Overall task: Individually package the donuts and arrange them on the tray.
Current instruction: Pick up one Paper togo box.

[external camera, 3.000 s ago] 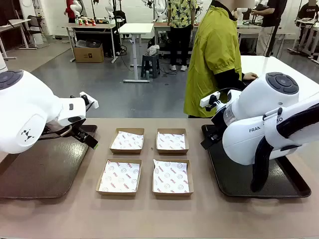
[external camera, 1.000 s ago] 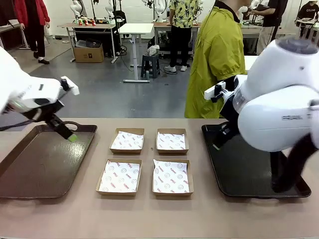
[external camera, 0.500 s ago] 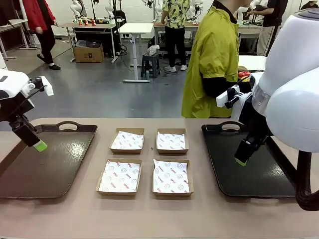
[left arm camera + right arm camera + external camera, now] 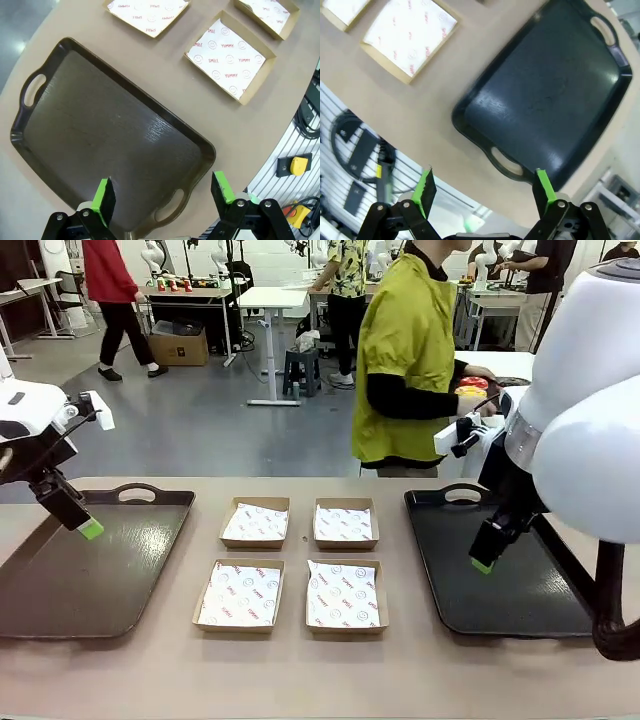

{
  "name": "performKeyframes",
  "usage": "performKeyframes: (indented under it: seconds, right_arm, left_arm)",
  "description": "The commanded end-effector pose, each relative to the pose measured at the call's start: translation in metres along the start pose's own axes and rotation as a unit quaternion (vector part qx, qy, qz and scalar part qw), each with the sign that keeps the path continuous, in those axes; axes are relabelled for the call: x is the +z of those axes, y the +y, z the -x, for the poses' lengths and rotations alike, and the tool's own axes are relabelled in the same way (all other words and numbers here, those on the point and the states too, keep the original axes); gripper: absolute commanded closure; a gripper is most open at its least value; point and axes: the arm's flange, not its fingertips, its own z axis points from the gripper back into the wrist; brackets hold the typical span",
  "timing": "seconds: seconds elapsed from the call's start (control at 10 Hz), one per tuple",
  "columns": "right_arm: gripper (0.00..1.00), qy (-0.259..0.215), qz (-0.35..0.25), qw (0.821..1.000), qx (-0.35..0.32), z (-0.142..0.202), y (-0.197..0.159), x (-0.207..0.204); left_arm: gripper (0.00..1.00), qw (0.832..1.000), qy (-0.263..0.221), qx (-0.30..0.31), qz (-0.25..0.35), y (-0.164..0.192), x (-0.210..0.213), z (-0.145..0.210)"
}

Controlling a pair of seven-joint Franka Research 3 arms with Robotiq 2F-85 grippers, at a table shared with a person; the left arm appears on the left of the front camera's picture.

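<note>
floor (image 4: pixel 220 420): grey, smooth
far middle: white desk (image 4: pixel 272 298), dark stool (image 4: pixel 301 370) beside it
far left: cardboard box (image 4: pixel 178 347) under a table (image 4: pixel 185 292)
light: bright, even

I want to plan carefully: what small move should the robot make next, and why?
Probably a pause above the two trays. The four boxes hold only paper, both pairs of jaws stand open on nothing, and the person is turned to a side table, one hand by something red there, perhaps the donuts.
</note>
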Motion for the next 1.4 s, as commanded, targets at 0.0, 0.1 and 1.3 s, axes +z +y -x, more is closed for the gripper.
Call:
performKeyframes:
  seconds: [0.0,0.1,1.3]
  right_arm:
    - [0.00,-0.081,-0.168,0.978,-0.094,0.026,-0.030,-0.011]
    - [0.00,-0.138,-0.257,0.944,-0.157,0.047,-0.052,-0.015]
    - [0.00,-0.244,-0.472,0.798,-0.284,0.205,-0.161,-0.044]
  left_arm:
    - [0.00,0.993,-0.037,0.074,0.089,0.013,0.001,0.009]
    - [0.00,0.971,-0.069,0.126,0.189,0.025,0.001,0.019]
    - [0.00,0.764,-0.207,0.402,0.461,0.130,0.002,0.215]
